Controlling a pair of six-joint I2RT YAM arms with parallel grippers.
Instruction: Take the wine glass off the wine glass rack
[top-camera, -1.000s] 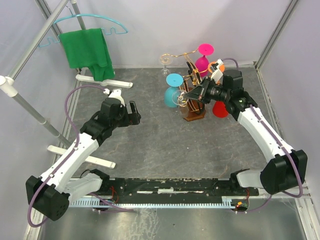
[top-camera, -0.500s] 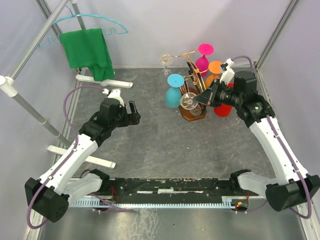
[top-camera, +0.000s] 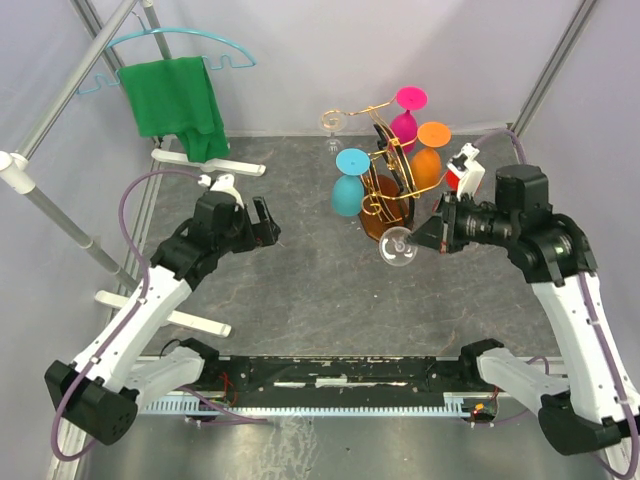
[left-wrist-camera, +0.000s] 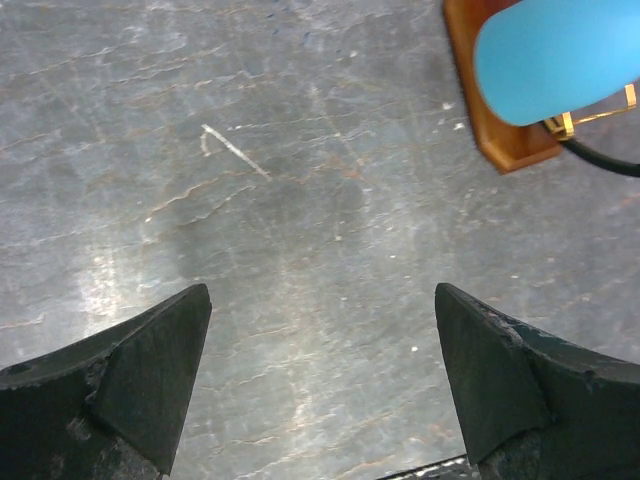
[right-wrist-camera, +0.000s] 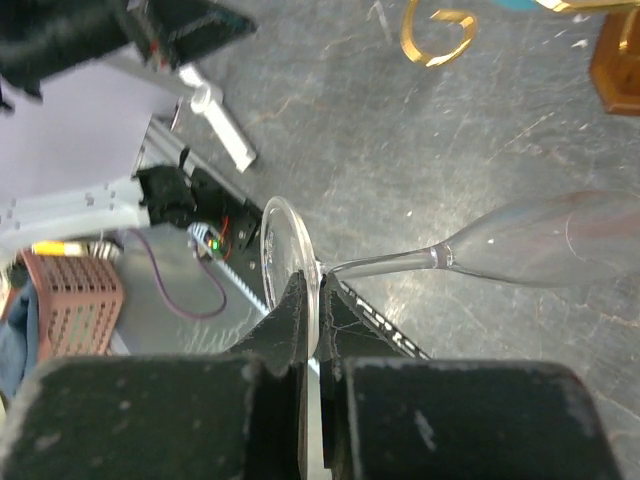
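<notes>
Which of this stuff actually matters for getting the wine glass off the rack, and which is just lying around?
In the job: clear wine glass, held at its foot by the right gripper; wine glass rack.

Just lying about: green cloth, turquoise hanger, blue glass, pink glass, orange glass, open left gripper.

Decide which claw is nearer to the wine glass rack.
Right. The right claw, shut on the clear wine glass, sits just beside the rack; the left claw hangs open far to its left.

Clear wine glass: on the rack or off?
Off. The right gripper pinches the wine glass by its foot; it hangs upside down, apart from the rack's gold arms.
</notes>
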